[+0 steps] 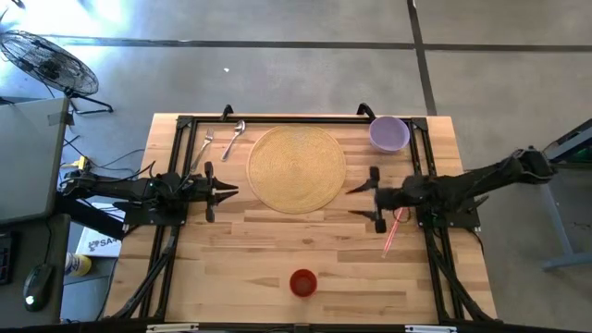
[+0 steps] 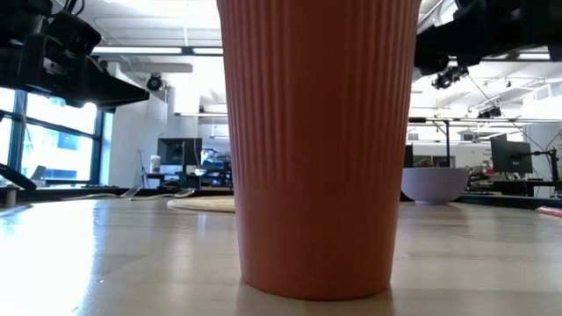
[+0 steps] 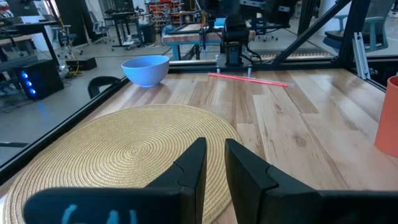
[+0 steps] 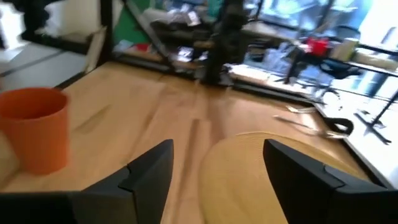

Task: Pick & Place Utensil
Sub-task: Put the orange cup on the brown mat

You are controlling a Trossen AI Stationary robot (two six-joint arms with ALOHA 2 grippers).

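We judge the pick not yet begun: the fork (image 1: 205, 143) and spoon (image 1: 234, 139) lie untouched on the table (image 1: 277, 250) at eleven o'clock of the mat (image 1: 296, 168), so our left claw (image 1: 225, 191), nearly closed and empty, must open and reach there, while our right claw (image 1: 363, 201) moves partly open.

We see bare table (image 1: 277, 240) between the woven mat (image 1: 296, 168) and the red cup (image 1: 303, 282), the only obstacle there
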